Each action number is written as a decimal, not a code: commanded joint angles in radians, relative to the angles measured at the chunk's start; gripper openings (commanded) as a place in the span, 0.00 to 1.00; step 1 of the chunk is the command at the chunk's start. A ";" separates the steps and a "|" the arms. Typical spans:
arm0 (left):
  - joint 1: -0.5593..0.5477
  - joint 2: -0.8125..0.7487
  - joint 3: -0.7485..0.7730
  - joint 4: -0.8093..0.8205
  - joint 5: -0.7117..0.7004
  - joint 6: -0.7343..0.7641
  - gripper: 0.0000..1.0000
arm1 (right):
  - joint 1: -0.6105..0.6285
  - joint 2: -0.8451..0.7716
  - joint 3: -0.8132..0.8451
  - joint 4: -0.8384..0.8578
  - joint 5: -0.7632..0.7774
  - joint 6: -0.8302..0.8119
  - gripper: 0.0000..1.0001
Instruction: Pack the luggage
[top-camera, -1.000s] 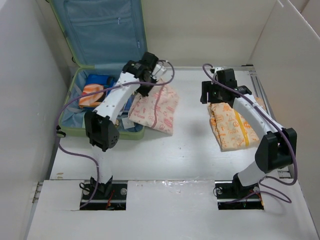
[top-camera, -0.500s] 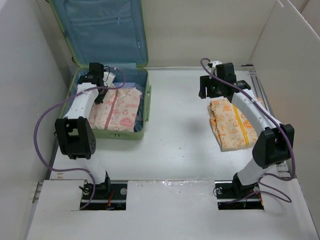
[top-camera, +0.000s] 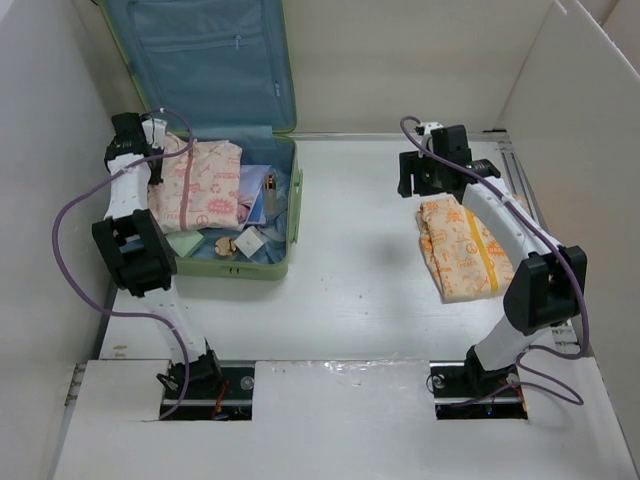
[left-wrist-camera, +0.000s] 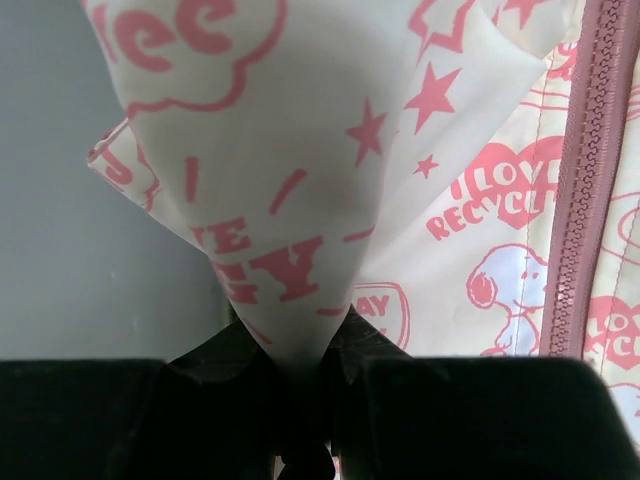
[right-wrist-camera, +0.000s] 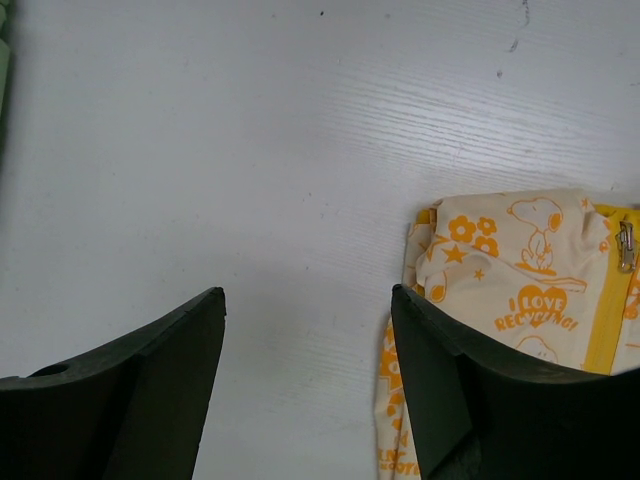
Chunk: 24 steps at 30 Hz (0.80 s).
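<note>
Two arms: left claw (left-wrist-camera: 300, 365) pinches a pink-printed garment (top-camera: 200, 180) over the open green luggage (top-camera: 270, 270), far left on the surface (top-camera: 360, 250); right claw (right-wrist-camera: 308, 300), spread, hovers by an orange garment (top-camera: 462, 250). Next, probably release pink inside.

Place: a robotics lab test cell.
Enclosure: plain white panels (top-camera: 45, 150) close in a white counter (top-camera: 370, 290) on three sides.
Rig: a left arm (top-camera: 135, 250) and a right arm (top-camera: 500, 225) are bolted at the counter's near edge, with purple cables (top-camera: 60, 240) hanging loose.
Props: open luggage (top-camera: 200, 60), a pink printed garment (top-camera: 205, 185) inside it, and an orange printed garment (top-camera: 460, 250) on the counter.
</note>
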 joint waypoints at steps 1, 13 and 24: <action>-0.017 -0.003 -0.026 0.047 0.082 -0.019 0.00 | -0.017 0.009 0.066 -0.011 0.014 0.004 0.73; 0.003 0.130 0.099 0.040 0.144 -0.057 0.36 | -0.207 -0.041 -0.084 -0.040 0.032 0.050 0.99; -0.071 -0.009 0.255 -0.009 -0.136 -0.086 1.00 | -0.170 0.070 -0.206 -0.040 0.093 0.099 1.00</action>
